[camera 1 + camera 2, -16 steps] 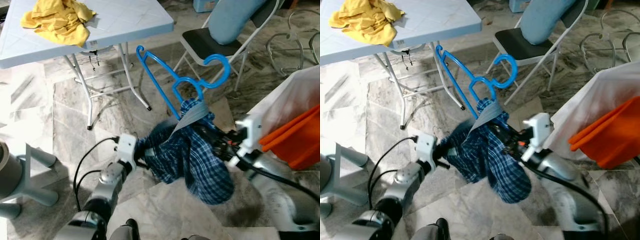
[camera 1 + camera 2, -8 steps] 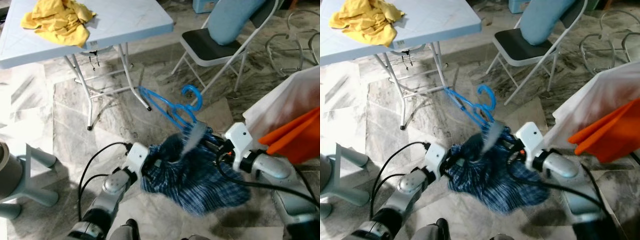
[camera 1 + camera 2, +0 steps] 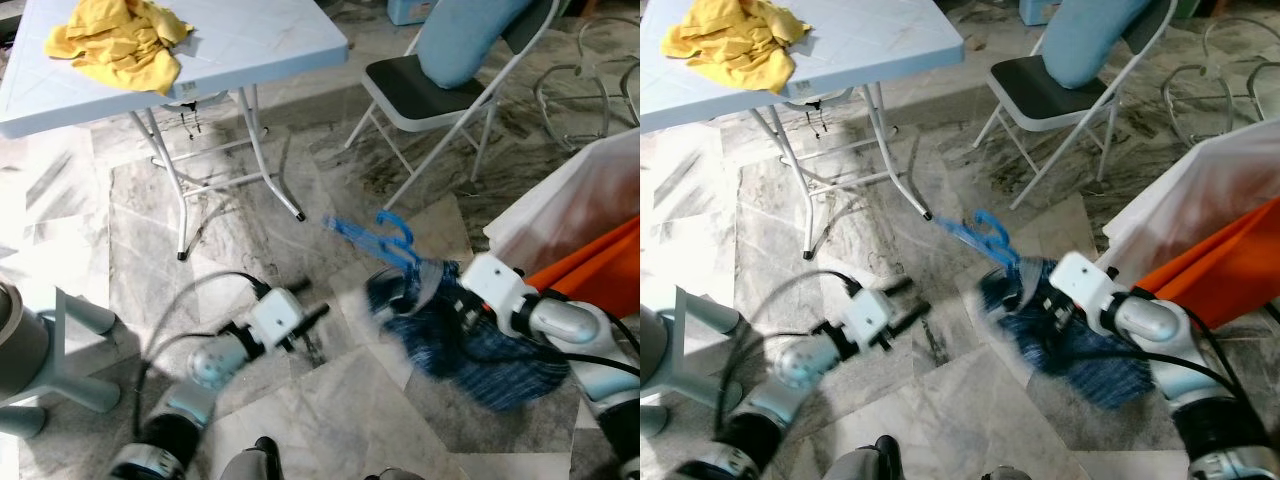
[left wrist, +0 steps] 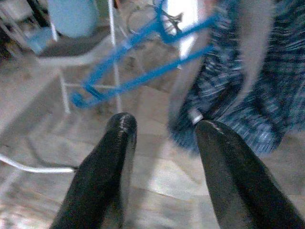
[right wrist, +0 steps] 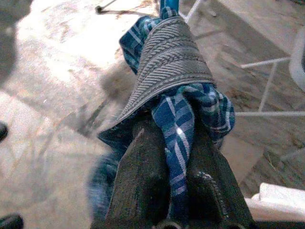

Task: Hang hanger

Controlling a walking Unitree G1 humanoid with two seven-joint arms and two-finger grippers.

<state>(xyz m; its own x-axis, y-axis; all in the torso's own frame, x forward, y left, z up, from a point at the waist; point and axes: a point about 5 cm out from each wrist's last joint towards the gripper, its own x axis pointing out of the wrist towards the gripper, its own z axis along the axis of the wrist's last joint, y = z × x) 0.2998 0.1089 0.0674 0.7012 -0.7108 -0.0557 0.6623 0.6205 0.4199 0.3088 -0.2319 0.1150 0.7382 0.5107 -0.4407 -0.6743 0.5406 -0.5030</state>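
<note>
High over veined grey marble floor tiles [image 3: 80, 250], the right gripper [image 5: 167, 125] pinches crumpled blue plaid cotton shorts [image 3: 480, 345] with their thin blue plastic hanger [image 3: 375, 238] jutting up-left, while the left gripper [image 4: 162, 131], fingers parted and empty, points at them.

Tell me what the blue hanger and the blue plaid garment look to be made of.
Blue hanger: likely moulded plastic, judging by its uniform bright colour and thin rounded bars. Blue plaid garment: soft woven cloth, limp and bunched, with a grey ribbed band that looks herringbone-woven.
</note>
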